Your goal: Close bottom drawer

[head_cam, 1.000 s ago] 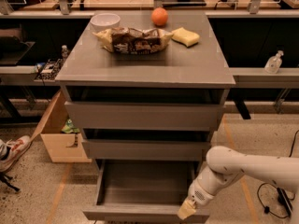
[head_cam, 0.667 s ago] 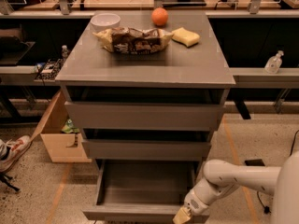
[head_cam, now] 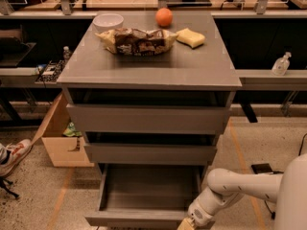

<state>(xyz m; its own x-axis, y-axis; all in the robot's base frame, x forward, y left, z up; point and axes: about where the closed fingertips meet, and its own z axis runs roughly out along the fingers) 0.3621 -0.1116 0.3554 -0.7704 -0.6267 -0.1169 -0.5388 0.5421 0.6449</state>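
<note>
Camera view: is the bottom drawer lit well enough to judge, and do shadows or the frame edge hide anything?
Camera view: warm, even light on the cabinet top; the bottom drawer is dimmer inside, but its floor is visible; dark shadow fills the gap above the top front; the end effector, at the right end of the bottom drawer's front, is cut by the lower frame edge.

The grey-brown wooden bottom drawer [head_cam: 139, 218] looks matt and smooth, as does the cabinet's flat grey top [head_cam: 158, 68]. The smooth white plastic arm [head_cam: 240, 186] is faintly glossy, with its tan-tipped gripper [head_cam: 187, 223] at the drawer's front right corner. The crinkled snack bag [head_cam: 136, 41] is shiny.
</note>
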